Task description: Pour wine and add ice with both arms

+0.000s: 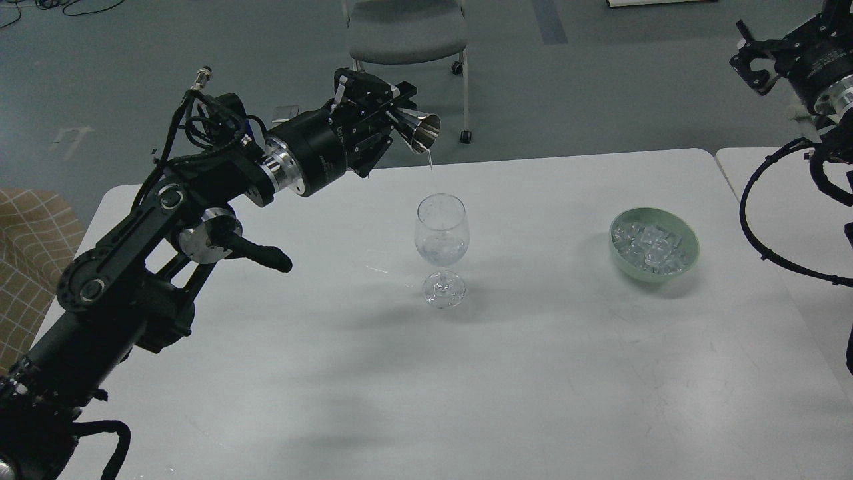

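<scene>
A clear wine glass point(442, 247) stands upright near the middle of the white table point(466, 387). My left gripper point(386, 110) is shut on a silver metal jigger point(418, 130), tipped on its side above and behind the glass. A thin stream of clear wine point(430, 160) falls from the jigger's rim toward the glass. A little clear liquid sits in the bowl of the glass. A pale green bowl point(654, 244) full of clear ice cubes point(650, 248) stands to the right. My right gripper point(756, 63) hangs high at the far right, empty; its fingers are too dark to tell apart.
A grey chair point(408, 33) on castors stands behind the table. A second white table point(766, 187) adjoins on the right. A tan checked seat point(26, 253) is at the left edge. Black cables point(766, 233) loop from the right arm over the table's right side.
</scene>
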`<state>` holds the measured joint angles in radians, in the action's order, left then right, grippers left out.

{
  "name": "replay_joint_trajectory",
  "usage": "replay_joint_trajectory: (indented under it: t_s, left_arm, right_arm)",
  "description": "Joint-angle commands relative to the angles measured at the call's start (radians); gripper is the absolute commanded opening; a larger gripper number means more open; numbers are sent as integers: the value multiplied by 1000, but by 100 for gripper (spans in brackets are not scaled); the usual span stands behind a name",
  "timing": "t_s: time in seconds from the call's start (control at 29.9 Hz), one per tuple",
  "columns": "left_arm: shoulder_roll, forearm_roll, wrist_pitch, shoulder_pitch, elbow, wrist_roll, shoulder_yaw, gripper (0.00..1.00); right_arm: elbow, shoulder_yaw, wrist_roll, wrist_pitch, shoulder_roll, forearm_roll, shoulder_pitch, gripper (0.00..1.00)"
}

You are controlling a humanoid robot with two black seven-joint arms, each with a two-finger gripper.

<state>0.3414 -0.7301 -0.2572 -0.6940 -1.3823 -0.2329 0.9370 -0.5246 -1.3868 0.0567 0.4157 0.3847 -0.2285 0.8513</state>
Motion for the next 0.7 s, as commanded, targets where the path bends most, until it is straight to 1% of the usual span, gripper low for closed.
replay_joint_trajectory:
  t_s: [0.0,0.07,0.2,0.27,0.4,0.67]
  left_arm:
    - [-2,-15,-4,-19,-18,-8,0,0]
    - [1,-31,-4,-56,-40,-10,-3,0]
    - [1,-87,-7,-79,-40,-10,-3,0]
    - [1,-140,-13,-79,-40,-5,-4,0]
    - [5,-198,-59,-70,-35,-3,-3,0]
    - [30,-193,-62,-64,-37,-2,2,0]
  right_arm:
    - [0,0,0,0,0,0,-1,100]
    - [1,0,0,2,0,0,-3,100]
    - [0,0,0,2,3,0,-3,100]
    - [0,0,0,2,5,0,-1,100]
    - [0,0,0,3,5,0,-1,100]
    - [-2,0,0,3,5,0,-3,100]
